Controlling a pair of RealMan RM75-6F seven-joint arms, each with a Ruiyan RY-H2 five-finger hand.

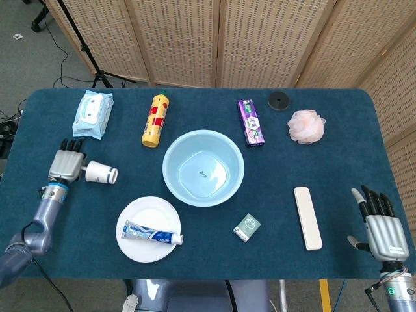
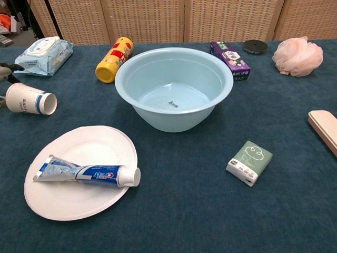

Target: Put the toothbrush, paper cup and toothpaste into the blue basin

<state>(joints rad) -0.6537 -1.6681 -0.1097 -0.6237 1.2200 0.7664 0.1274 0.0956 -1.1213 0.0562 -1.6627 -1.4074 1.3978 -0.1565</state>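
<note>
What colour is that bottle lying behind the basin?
The lying plastic bottle is yellow with red markings, clearest in the chest view.

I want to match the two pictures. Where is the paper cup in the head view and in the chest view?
Head view: the paper cup lies on its side at the left, by the left robot hand.
Chest view: the cup is at the far left edge, mouth toward the right.
Shared landmark: the blue basin, to the cup's right in both views.

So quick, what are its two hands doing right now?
Left hand: holding the paper cup by its base, cup on its side.
Right hand: open, fingers apart, holding nothing.
</note>
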